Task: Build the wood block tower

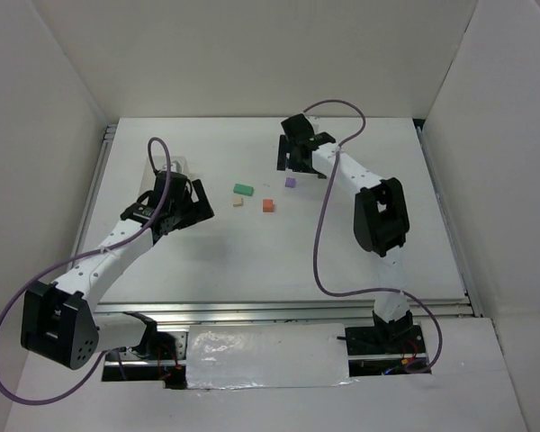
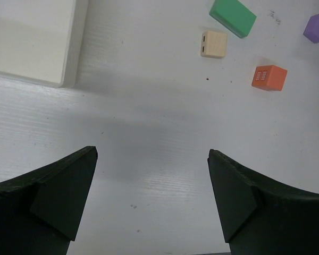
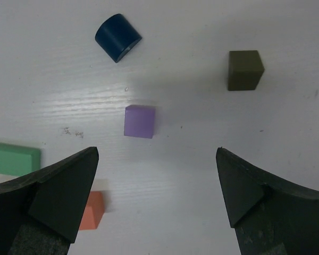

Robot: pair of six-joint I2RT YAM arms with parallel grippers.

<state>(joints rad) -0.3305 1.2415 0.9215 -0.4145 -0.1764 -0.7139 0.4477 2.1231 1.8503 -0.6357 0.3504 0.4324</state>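
Note:
The blocks lie apart on the white table, none stacked. In the top view I see a green block (image 1: 243,189), a beige block (image 1: 238,202), an orange block (image 1: 268,206) and a purple cube (image 1: 290,182). My left gripper (image 2: 153,154) is open and empty, left of the blocks, with the green block (image 2: 233,17), beige block (image 2: 213,43), orange block (image 2: 269,77) and purple cube (image 2: 316,27) ahead of it. My right gripper (image 3: 157,151) is open and empty, just short of the purple cube (image 3: 139,121). A dark blue rounded block (image 3: 117,37) and an olive cube (image 3: 245,69) lie beyond it.
A larger white box (image 2: 32,40) stands at the left, close to my left gripper (image 1: 196,200). White walls enclose the table on three sides. My right gripper (image 1: 292,162) and arm reach across the back right and hide the blue and olive blocks from above.

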